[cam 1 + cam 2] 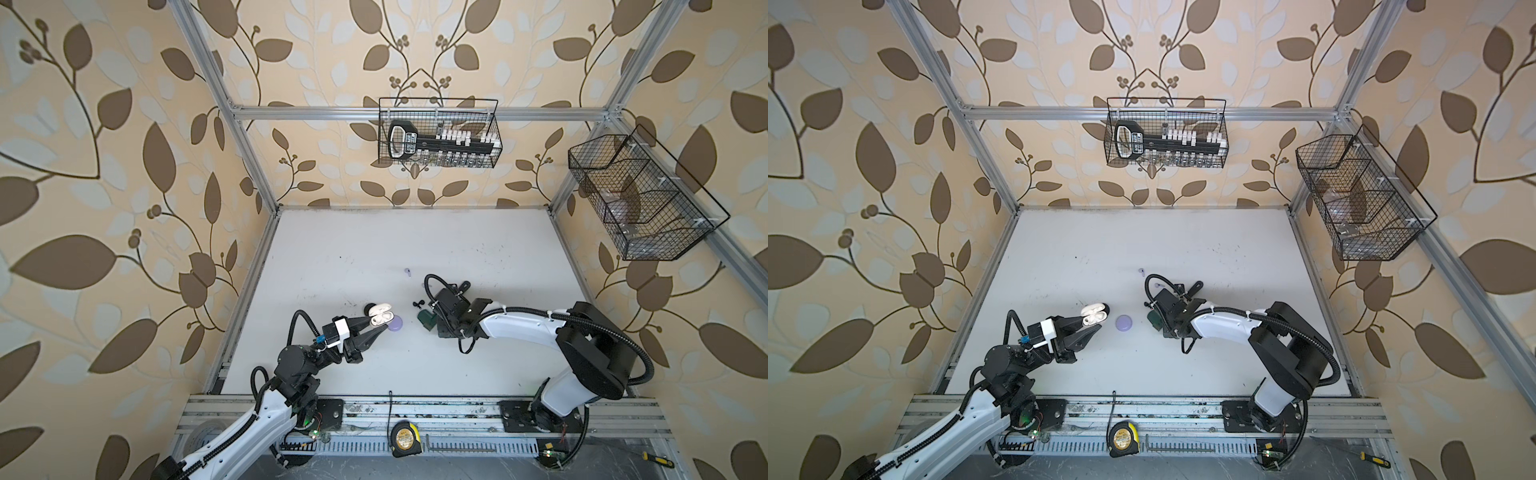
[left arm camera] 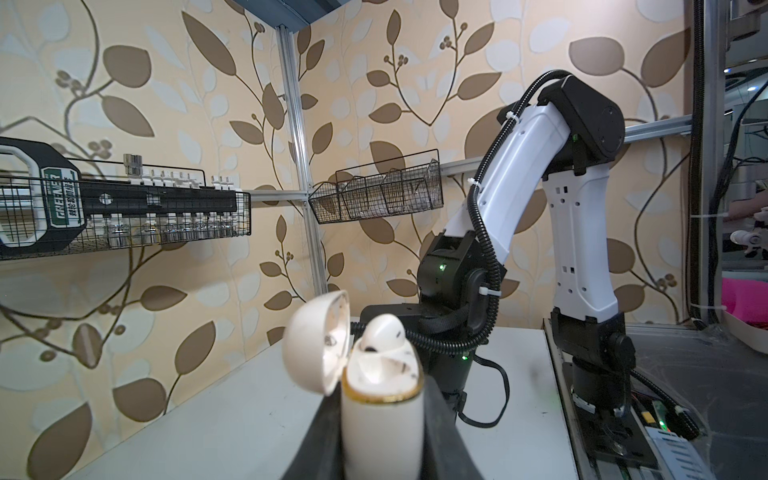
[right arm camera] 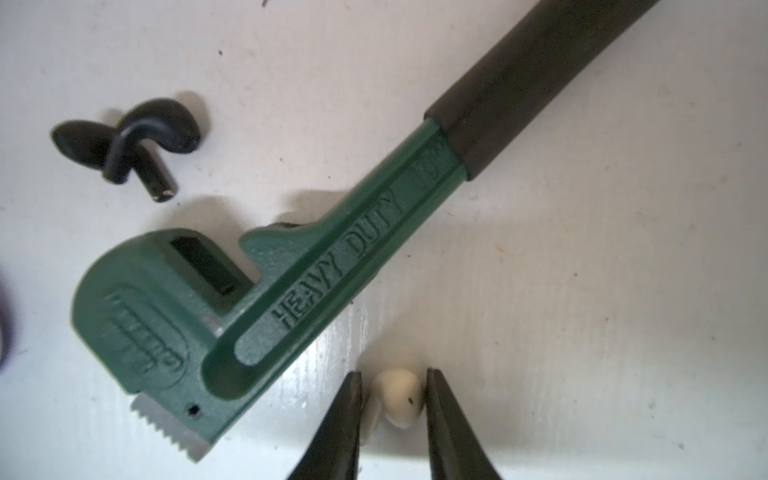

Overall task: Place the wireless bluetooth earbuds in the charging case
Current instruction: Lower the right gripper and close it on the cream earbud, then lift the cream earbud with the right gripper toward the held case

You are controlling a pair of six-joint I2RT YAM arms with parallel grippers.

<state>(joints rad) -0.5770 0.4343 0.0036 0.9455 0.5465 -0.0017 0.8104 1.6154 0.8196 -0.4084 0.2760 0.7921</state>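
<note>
My left gripper (image 2: 380, 401) is shut on a white charging case (image 2: 380, 432), held upright with its lid (image 2: 316, 340) swung open. One white earbud (image 2: 384, 328) sits in it. In both top views the case (image 1: 381, 318) (image 1: 1094, 318) hangs over the table's left middle. My right gripper (image 3: 392, 376) points down at the table, its fingers part open around a second white earbud (image 3: 399, 397). Two black earbuds (image 3: 124, 145) (image 1: 417, 304) lie crossed nearby. Two lilac earbuds (image 1: 1140, 271) (image 1: 1157, 285) lie farther back. A closed lilac case (image 1: 395, 324) (image 1: 1124, 323) rests between the arms.
A green wrench (image 3: 291, 282) (image 1: 426, 320) lies close beside the right gripper's fingers. A black case (image 1: 369, 309) sits behind the white one. Wire baskets (image 1: 438, 139) (image 1: 640, 195) hang on the back and right walls. A tape measure (image 1: 405, 438) lies on the front rail.
</note>
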